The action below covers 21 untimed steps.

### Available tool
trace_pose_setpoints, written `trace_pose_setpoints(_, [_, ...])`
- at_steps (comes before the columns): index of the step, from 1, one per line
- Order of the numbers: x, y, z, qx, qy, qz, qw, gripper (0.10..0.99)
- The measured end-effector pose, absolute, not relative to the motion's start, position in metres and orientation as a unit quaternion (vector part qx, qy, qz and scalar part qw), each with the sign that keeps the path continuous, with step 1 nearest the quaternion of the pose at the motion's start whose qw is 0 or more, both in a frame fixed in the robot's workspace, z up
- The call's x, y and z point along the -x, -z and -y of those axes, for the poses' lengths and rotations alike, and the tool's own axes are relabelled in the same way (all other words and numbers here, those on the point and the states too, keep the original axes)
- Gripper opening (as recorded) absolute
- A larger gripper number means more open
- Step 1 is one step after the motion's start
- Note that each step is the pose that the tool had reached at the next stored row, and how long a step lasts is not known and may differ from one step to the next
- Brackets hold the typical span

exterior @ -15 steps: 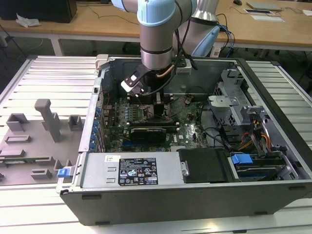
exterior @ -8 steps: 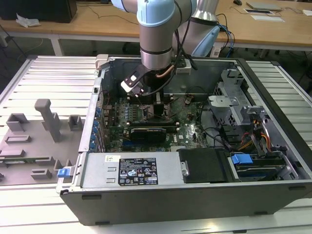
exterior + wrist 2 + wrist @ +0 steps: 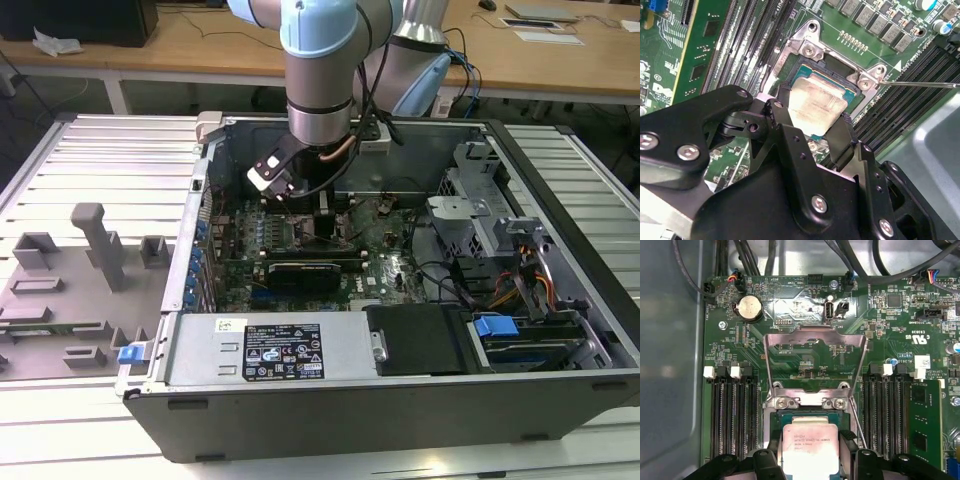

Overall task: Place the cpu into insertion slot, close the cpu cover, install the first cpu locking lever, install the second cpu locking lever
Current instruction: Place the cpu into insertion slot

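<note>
Inside the open PC case (image 3: 330,420), the arm reaches down onto the green board (image 3: 875,315) w/ its gripper (image 3: 815,112) right over the insertion slot (image 3: 807,64). The cpu (image 3: 815,107) sits between the 2 black fingers (image 3: 840,140). They're closed down to about chip width and look pressed on 2 opposite edges, so the pincer has hold of the chip. The pale metal top faces up.

The chip's green edge lies inside the slot's black rim, approx. square to it. Can't tell if it's fully seated or a hair above the contacts.

The cpu cover (image 3: 815,337) is flipped up and back, away from the slot, so not closed. 1 thin wire lever (image 3: 920,84) sticks out free beside the slot. Memory slots (image 3: 732,410) flank both sides, close to the fingers.

Handling, as a judgement: the chip is light, stiff and flat, and won't flex. The metal lid is smooth, so grip by the edges as now, not top/bottom faces. The fragile part is underneath, i.e. the slot's contacts, which a tilted or dragged chip could bend. Keep it level, corners matched, no pressing force. Grip needs little squeeze, and too much adds nothing.
</note>
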<state>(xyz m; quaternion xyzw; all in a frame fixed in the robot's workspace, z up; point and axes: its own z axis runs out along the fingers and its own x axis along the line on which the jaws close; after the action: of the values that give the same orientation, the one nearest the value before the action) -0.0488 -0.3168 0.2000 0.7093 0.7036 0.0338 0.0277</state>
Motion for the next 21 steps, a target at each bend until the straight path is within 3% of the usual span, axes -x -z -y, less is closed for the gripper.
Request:
trace_pose_setpoints(15, [0.0492,-0.1976,0.3152,-0.714,-0.034,-0.698,0.028,0.541])
trace_pose_setpoints(17, [0.0492,-0.1977,0.3153,-0.714,-0.034,-0.698,0.028,0.549])
trace_pose_setpoints(18, [0.0493,-0.1978,0.3153,-0.714,-0.034,-0.698,0.028,0.616])
trace_pose_setpoints(21, [0.0493,-0.1978,0.3154,-0.714,-0.033,-0.698,0.028,0.616])
